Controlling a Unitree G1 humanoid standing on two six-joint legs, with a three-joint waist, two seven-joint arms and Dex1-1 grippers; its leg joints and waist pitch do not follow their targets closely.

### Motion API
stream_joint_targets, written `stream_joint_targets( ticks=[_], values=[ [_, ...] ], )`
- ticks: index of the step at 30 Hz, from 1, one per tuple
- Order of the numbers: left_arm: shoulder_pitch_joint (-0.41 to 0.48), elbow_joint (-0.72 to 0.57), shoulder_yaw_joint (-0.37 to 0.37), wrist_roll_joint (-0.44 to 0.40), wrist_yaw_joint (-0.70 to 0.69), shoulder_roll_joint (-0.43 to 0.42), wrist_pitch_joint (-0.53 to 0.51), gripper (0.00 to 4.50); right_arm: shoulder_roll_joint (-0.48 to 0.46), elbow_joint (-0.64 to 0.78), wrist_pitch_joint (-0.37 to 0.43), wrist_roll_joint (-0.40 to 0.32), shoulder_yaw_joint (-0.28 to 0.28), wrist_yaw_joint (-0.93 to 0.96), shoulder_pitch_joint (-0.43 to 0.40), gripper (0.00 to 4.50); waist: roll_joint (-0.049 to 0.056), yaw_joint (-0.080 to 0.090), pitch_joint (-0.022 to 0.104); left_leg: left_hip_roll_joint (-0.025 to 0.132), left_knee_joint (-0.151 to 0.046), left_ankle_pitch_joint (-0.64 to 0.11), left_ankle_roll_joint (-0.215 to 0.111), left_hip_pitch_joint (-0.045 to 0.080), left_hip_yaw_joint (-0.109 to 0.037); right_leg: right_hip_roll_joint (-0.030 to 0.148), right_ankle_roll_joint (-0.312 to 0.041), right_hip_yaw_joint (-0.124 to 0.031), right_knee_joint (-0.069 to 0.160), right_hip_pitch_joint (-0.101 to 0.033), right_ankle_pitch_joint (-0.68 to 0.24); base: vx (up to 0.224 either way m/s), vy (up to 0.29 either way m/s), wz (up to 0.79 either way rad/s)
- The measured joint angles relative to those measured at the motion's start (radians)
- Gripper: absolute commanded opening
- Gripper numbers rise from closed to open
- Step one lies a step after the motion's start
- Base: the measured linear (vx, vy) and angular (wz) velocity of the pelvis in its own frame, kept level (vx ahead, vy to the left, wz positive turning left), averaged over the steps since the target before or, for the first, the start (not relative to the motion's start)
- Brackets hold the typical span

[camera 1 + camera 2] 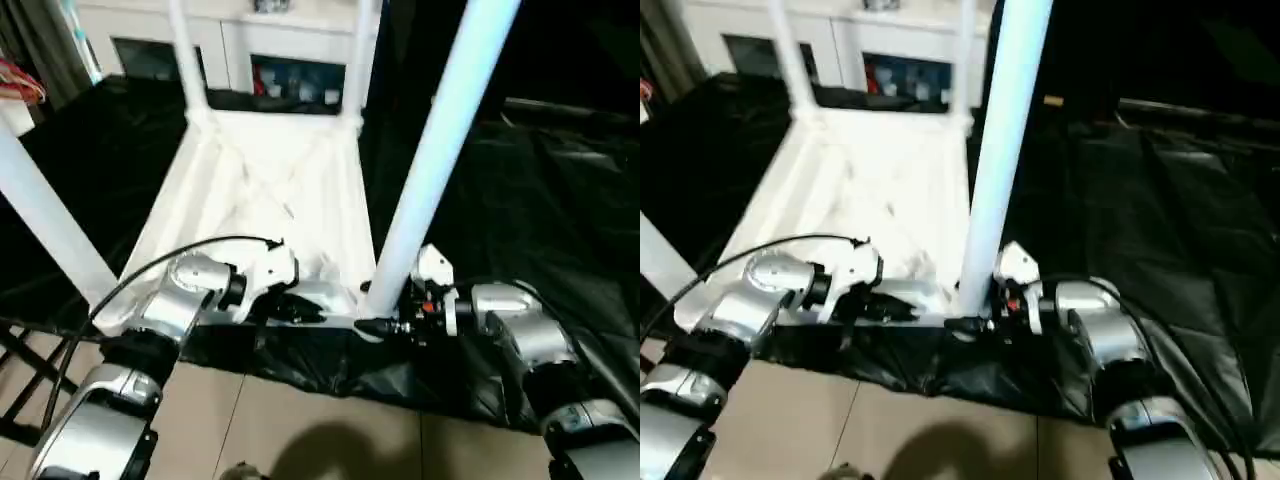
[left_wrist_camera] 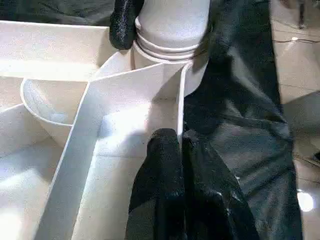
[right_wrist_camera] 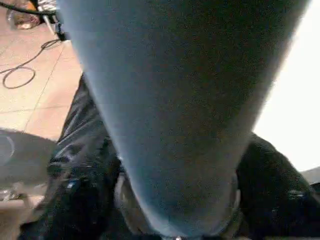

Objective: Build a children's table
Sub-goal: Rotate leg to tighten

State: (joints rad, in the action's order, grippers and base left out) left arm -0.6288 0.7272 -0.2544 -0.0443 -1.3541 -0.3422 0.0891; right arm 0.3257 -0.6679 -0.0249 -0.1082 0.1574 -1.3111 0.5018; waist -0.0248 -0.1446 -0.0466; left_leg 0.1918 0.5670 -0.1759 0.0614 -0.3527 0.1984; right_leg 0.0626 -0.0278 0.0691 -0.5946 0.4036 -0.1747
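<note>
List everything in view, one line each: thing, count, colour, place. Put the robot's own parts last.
Table top: one, white, upside down on the black sheet, ribbed side up.
Table legs: four, white, standing up from the top's corner sockets; the near right one sits between the right gripper's fingers.
Black sheet: one, spread over the floor under the table.
Cabinet: one, white with glass doors, behind the table.
Tiled floor: beige, nearest the robot.
Left gripper: one, black fingers, shut on a rib at the top's near edge.
Right gripper: one, black fingers, either side of the near right leg's base.
Forearms: two, silver.
</note>
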Motion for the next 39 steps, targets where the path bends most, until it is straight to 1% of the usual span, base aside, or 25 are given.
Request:
stream_joint_targets(
  ticks=[3,4,5,19,21,23,26,28,29,31,32,33,36,37,38,39],
  values=[
    [0.002,-0.002,0.0,0.002,-0.011,-0.004,0.002,0.0,0.003,0.021,0.016,-0.002,0.002,-0.002,-0.009,2.76,0.0,0.0,0.0,0.0,0.0,0.0,0.0,0.0,0.0,0.0,0.0,0.0,0.0,0.0,0.0,0.0,0.0,0.0],
    [0.003,-0.003,0.0,0.002,-0.013,-0.005,0.002,0.0,0.003,0.027,0.018,-0.002,0.002,-0.002,-0.012,2.76,0.0,-0.001,0.0,0.0,0.0,0.0,0.0,0.0,0.0,0.0,0.0,0.0,0.0,0.0,0.0,0.0,0.0,0.0],
    [0.004,-0.004,0.0,0.002,-0.016,-0.007,0.002,0.0,0.003,0.036,0.022,-0.003,0.002,-0.002,-0.018,2.65,0.0,-0.001,0.0,0.0,0.0,0.0,0.0,0.0,0.0,0.0,0.0,0.0,0.0,0.0,0.0,0.0,0.0,0.0],
    [0.021,-0.029,-0.006,0.011,-0.027,-0.01,0.0,0.0,0.005,0.087,0.061,-0.007,0.006,-0.002,-0.045,2.61,0.001,0.0,0.001,0.0,0.0,0.0,0.0,0.001,0.0,0.0,0.0,0.0,0.0,-0.001,0.0,0.0,0.0,0.0],
    [0.026,-0.036,-0.005,0.011,-0.024,-0.009,-0.003,0.0,-0.003,0.096,0.071,-0.017,-0.005,0.008,-0.057,2.61,0.001,0.0,0.001,0.0,0.0,0.0,0.0,0.001,0.0,0.0,0.0,0.0,0.0,-0.001,0.0,0.0,0.0,0.0],
    [0.028,-0.035,-0.001,0.01,-0.011,-0.007,-0.007,0.0,-0.023,0.096,0.087,-0.031,-0.028,0.036,-0.07,2.6,0.001,0.002,0.001,0.0,0.0,0.0,0.0,0.002,0.0,0.0,0.0,0.0,-0.001,-0.001,0.0,0.0,0.0,0.0],
    [0.028,-0.032,0.005,-0.001,0.062,0.009,-0.015,0.0,-0.059,0.071,0.091,-0.042,-0.071,0.132,-0.072,2.57,0.0,0.004,0.001,0.0,0.001,0.0,0.001,0.003,0.0,0.0,0.002,0.0,-0.001,-0.002,0.0,0.0,0.0,0.0],
    [0.027,-0.029,0.01,-0.016,0.114,0.028,-0.021,0.0,-0.083,0.054,0.091,-0.043,-0.101,0.204,-0.072,2.56,0.0,0.01,0.001,0.0,0.001,0.0,0.001,0.003,0.0,0.0,0.003,0.0,-0.001,-0.002,0.0,0.0,0.0,0.0],
    [0.027,-0.027,0.015,-0.03,0.152,0.045,-0.026,0.0,-0.104,0.04,0.09,-0.045,-0.124,0.258,-0.072,2.55,0.0,0.015,0.001,0.0,0.001,0.0,0.001,0.004,0.0,0.0,0.003,0.0,0.0,-0.002,0.0,0.0,0.0,0.0],
    [0.026,-0.025,0.019,-0.042,0.197,0.062,-0.036,0.0,-0.13,0.026,0.084,-0.047,-0.149,0.332,-0.071,2.55,0.0,0.025,0.001,0.0,0.001,0.0,0.001,0.005,0.0,0.0,0.004,0.0,0.0,-0.003,-0.001,0.0,0.0,0.0],
    [0.025,-0.024,0.021,-0.05,0.223,0.074,-0.042,0.0,-0.142,0.021,0.08,-0.046,-0.159,0.372,-0.071,2.54,0.0,0.03,0.002,-0.001,0.001,0.0,0.001,0.005,-0.001,0.0,0.004,0.0,0.0,-0.003,-0.001,0.0,0.0,0.0],
    [0.025,-0.024,0.022,-0.052,0.229,0.077,-0.043,0.0,-0.144,0.02,0.078,-0.046,-0.161,0.38,-0.071,2.54,0.0,0.031,0.002,-0.001,0.001,0.0,0.001,0.005,-0.001,0.0,0.004,0.0,0.0,-0.003,-0.001,0.0,0.0,0.0],
    [0.022,-0.01,0.025,-0.075,0.325,0.108,-0.058,0.0,-0.205,-0.035,0.045,-0.029,-0.185,0.555,-0.044,2.54,0.002,0.044,0.003,-0.001,0.001,0.0,0.001,0.006,-0.001,0.0,0.004,0.0,0.002,-0.004,-0.001,0.0,0.0,0.0],
    [0.02,-0.005,0.03,-0.087,0.362,0.12,-0.063,0.0,-0.23,-0.065,0.032,-0.02,-0.195,0.623,-0.025,2.54,0.003,0.051,0.004,-0.001,0.001,0.0,0.001,0.007,-0.001,0.001,0.004,0.0,0.002,-0.004,-0.001,0.0,0.0,0.0],
    [0.012,0.006,0.034,-0.101,0.421,0.141,-0.074,0.0,-0.266,-0.111,0.016,-0.005,-0.212,0.735,0.01,2.54,0.005,0.059,0.004,-0.002,0.002,0.001,0.001,0.007,-0.001,0.001,0.004,0.0,0.002,-0.003,-0.001,0.0,0.0,0.0],
    [0.008,0.009,0.034,-0.11,0.458,0.157,-0.083,0.0,-0.285,-0.139,0.009,0.002,-0.225,0.799,0.032,2.54,0.005,0.062,0.004,-0.002,0.002,0.001,0.001,0.006,-0.002,0.002,0.004,0.0,0.002,-0.002,-0.001,0.0,0.0,0.0]
  ],
)
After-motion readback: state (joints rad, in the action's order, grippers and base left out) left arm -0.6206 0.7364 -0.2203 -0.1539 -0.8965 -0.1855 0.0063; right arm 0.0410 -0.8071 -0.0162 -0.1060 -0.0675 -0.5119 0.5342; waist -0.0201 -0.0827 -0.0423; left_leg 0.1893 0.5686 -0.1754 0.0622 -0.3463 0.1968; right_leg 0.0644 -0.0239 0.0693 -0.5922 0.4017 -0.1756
